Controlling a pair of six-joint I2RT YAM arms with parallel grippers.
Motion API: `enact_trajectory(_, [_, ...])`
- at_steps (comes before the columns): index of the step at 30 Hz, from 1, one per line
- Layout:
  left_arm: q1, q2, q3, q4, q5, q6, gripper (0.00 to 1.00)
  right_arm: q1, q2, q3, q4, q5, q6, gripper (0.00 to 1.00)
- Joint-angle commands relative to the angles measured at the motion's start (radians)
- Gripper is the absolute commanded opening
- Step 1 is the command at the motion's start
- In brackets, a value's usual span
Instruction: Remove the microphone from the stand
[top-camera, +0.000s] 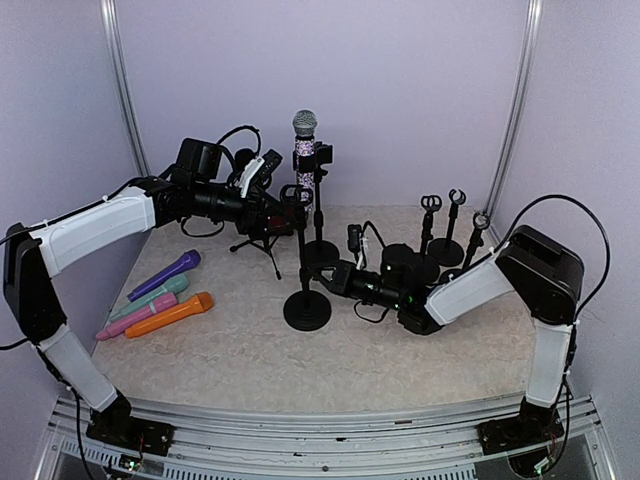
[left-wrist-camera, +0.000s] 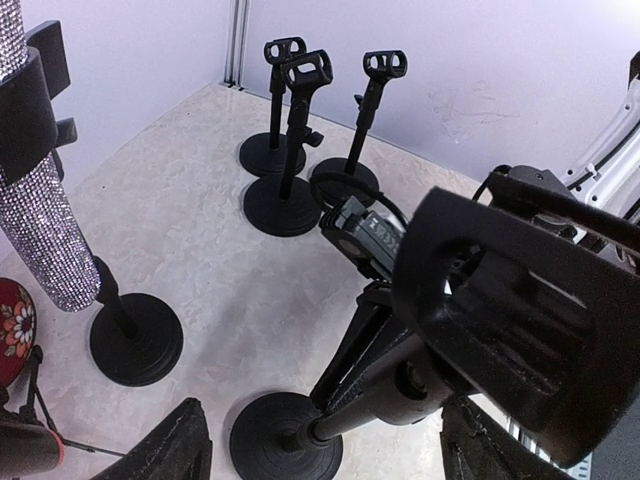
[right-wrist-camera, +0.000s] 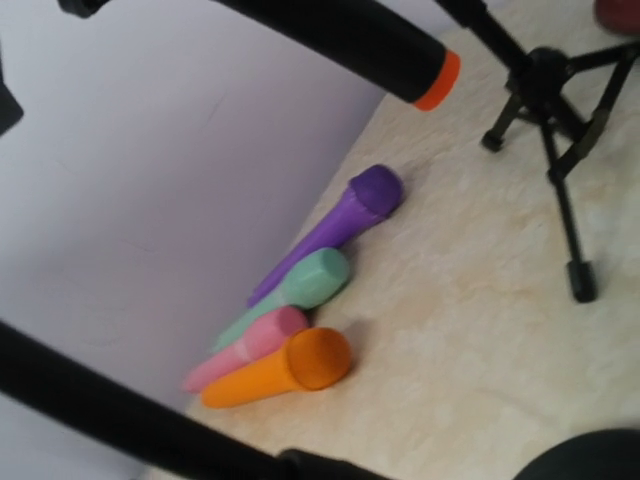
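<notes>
- On the front stand (top-camera: 307, 310), mid-table, the clip sits empty.
- Your left gripper (left-wrist-camera: 330, 450) is spread wide, holding nothing; the right gripper (top-camera: 322, 279) appears clamped on the stand's pole.

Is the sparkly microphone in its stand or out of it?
In the stand. The sparkly microphone sits upright, and the clip wraps around its body, as the top and left wrist views both show.
</notes>
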Motion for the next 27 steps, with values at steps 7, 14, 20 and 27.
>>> enact_trajectory(7, [-0.014,0.026,0.055,0.015,0.004,0.013,0.76,0.109,-0.04,-0.014,-0.3,0.229,-0.553,0.0])
enact_trajectory(14, [-0.025,0.029,0.056,-0.005,-0.006,0.041,0.76,0.137,-0.056,-0.041,-0.301,0.269,-0.695,0.0])
enact_trajectory(20, [-0.035,0.025,0.056,-0.05,-0.005,0.079,0.77,0.149,-0.101,-0.045,-0.32,0.275,-0.732,0.27])
enact_trajectory(27, [-0.018,-0.045,0.03,-0.119,-0.011,0.141,0.8,0.139,-0.27,-0.089,-0.28,0.238,-0.638,0.66])
